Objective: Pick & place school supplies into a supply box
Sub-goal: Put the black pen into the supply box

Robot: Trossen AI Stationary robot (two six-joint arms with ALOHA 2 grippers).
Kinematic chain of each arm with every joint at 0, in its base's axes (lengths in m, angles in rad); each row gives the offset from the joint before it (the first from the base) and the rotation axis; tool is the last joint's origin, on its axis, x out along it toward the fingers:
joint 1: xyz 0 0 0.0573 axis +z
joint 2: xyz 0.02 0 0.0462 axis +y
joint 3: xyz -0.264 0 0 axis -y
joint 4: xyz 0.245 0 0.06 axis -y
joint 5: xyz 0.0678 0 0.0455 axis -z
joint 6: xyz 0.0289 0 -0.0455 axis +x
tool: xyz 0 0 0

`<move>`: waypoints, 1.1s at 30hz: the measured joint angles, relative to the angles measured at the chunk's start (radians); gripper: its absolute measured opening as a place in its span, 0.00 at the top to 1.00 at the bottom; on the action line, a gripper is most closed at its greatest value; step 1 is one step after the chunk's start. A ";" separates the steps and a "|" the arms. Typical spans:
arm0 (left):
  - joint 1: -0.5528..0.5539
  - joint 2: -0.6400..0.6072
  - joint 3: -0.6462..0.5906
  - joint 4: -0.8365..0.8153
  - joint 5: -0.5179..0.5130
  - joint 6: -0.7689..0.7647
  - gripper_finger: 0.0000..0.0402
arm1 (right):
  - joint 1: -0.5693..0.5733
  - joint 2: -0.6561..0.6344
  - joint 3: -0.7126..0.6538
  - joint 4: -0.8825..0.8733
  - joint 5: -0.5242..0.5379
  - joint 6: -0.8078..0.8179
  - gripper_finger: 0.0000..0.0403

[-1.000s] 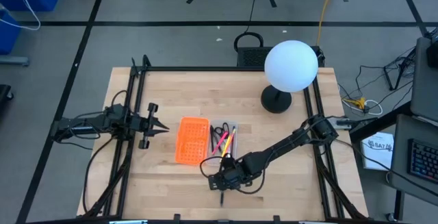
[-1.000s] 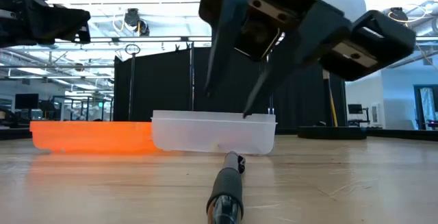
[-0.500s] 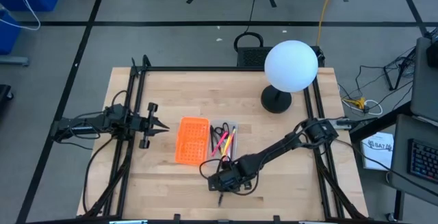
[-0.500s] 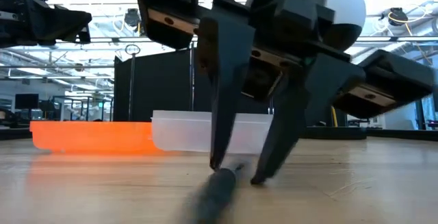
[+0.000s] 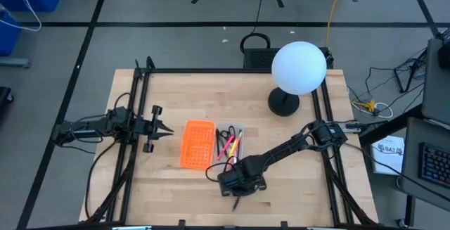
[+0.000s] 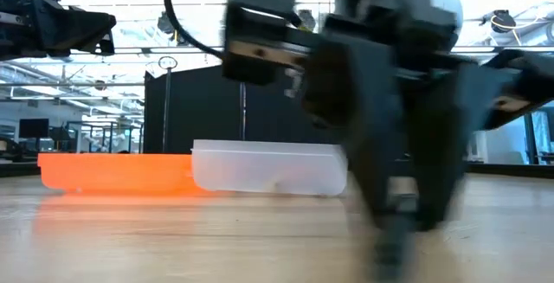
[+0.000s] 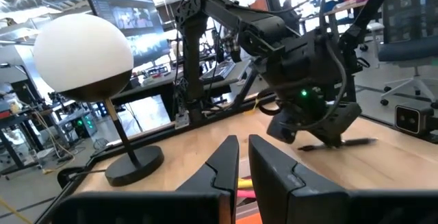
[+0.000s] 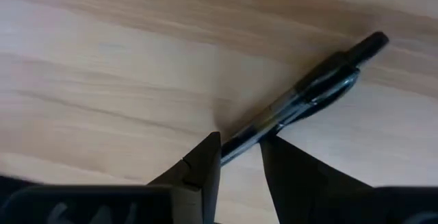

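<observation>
- The right end effector (image 8: 239, 157) is down at the bench (image 5: 295, 188), its two fingers narrowly parted around the near end of a black pen (image 8: 304, 104) — the pen lies between them on the wood.
- Seen from above, the right end effector (image 5: 238, 184) sits near the bench's front edge, just in front of the supply box (image 5: 230, 145).
- The supply box holds pink, yellow and dark pens; it lies just beside the orange tray (image 5: 197, 144).
- The left end effector (image 5: 163, 129) waits beside the orange tray, its fingers nearly together and holding nothing.
- A white globe lamp (image 5: 298, 68) stands at the back of the bench.
</observation>
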 joint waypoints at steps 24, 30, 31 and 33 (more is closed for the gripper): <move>0.000 0.000 0.000 -0.009 0.000 -0.016 0.89 | 0.087 -0.012 -0.145 -0.056 0.107 -0.395 0.87; 0.000 0.000 0.000 -0.018 0.000 -0.023 0.89 | 0.074 -0.012 -0.146 -0.059 0.071 -0.335 0.96; 0.000 0.000 0.000 -0.021 0.000 -0.023 0.89 | 0.072 -0.012 -0.146 -0.060 0.069 -0.331 0.96; 0.000 0.000 0.000 -0.025 0.000 -0.023 0.89 | 0.070 -0.012 -0.146 -0.059 0.074 -0.329 0.96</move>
